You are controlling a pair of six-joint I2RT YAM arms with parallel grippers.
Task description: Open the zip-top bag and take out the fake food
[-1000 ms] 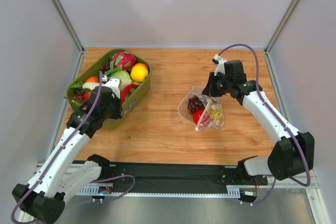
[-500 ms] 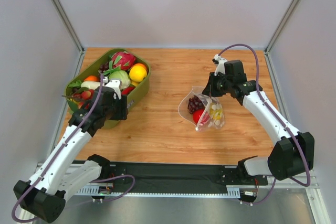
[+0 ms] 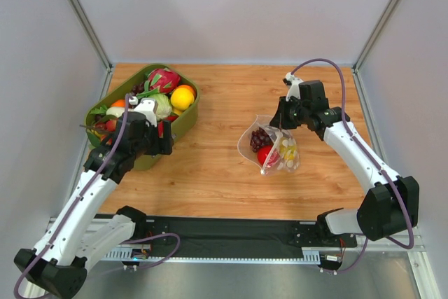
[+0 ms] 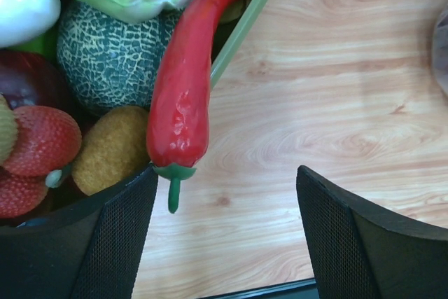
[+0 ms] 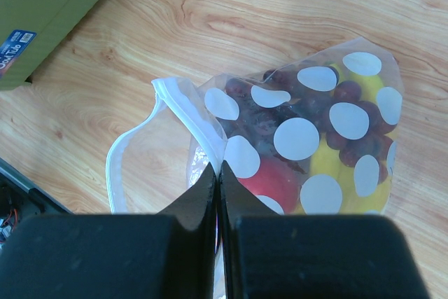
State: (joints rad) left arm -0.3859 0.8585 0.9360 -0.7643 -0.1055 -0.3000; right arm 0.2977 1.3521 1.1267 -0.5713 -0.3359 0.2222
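Steadiness matters: right gripper (image 5: 218, 180) is pinching the rim of the zip-top bag (image 5: 308, 138) tight; left gripper (image 4: 224, 187), gaping empty beside the bin (image 3: 183, 122), should be reaching in gently.

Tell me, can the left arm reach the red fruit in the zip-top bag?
Probably yes: the right pincer holds the mouth of the zip-top bag open, the left pincer is open, and only bare table lies between.

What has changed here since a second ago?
The left gripper has opened its jaws at the olive-green bin's near rim, and is beside the red chili. The bin seems nudged slightly left. The right gripper stays shut on the zip-top bag, which has not moved.
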